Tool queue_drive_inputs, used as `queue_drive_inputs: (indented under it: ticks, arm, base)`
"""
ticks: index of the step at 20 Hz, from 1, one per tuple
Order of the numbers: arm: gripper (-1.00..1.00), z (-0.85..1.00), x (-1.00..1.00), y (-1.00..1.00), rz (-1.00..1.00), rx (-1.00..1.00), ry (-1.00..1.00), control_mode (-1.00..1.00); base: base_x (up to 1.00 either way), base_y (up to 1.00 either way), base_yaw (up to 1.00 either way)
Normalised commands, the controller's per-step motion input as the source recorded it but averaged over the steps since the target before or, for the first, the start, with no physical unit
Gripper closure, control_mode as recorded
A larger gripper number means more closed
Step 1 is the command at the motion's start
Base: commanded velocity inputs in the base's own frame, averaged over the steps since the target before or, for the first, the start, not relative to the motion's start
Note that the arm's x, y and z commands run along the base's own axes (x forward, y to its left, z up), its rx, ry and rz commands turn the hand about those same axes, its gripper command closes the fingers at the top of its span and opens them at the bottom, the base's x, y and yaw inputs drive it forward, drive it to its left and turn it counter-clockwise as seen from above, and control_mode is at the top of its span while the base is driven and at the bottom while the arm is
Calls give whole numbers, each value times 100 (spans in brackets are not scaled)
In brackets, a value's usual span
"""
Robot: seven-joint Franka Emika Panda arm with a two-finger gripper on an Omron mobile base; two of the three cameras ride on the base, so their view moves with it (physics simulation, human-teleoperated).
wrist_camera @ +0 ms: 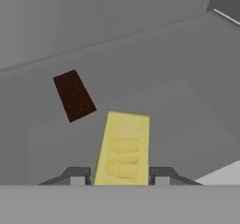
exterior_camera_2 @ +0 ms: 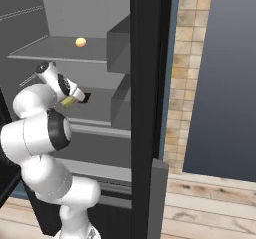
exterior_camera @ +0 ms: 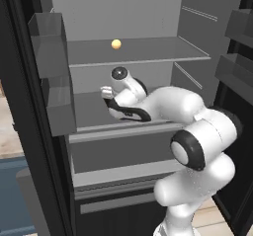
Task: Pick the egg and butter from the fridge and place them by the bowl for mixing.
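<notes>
My gripper (wrist_camera: 121, 176) reaches into the open fridge (exterior_camera: 148, 50) just above its middle shelf. It is shut on the butter (wrist_camera: 124, 143), a bright yellow stick that juts forward between the two finger tips. From the right base view the butter (exterior_camera_2: 66, 102) shows as a yellow patch at the gripper (exterior_camera_2: 82, 98). Whether the stick still touches the shelf I cannot tell. The egg (exterior_camera: 116, 44), a small pale orange ball, lies on the shelf above, also seen as the egg (exterior_camera_2: 80, 42) in the right base view. The bowl is out of view.
A flat dark brown bar (wrist_camera: 73, 95) lies on the same shelf, beyond and left of the butter. Boxy grey door bins (exterior_camera: 52, 42) hang on the left door, and others (exterior_camera_2: 120, 48) on the right. The black door edge (exterior_camera_2: 150, 108) stands close on the right.
</notes>
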Motion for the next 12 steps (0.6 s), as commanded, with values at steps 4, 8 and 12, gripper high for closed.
queue_drive_inputs:
  ticks: [4,8,12]
  arm:
    - [100,56,-100,-18,-1,2,-1,-100]
    - [100,55,-100,-29,0,3,0,-100]
    - [100,40,-100,-35,0,1,0,-100]
  base:
    - [0,0,0]
    - [0,0,0]
    - [0,0,0]
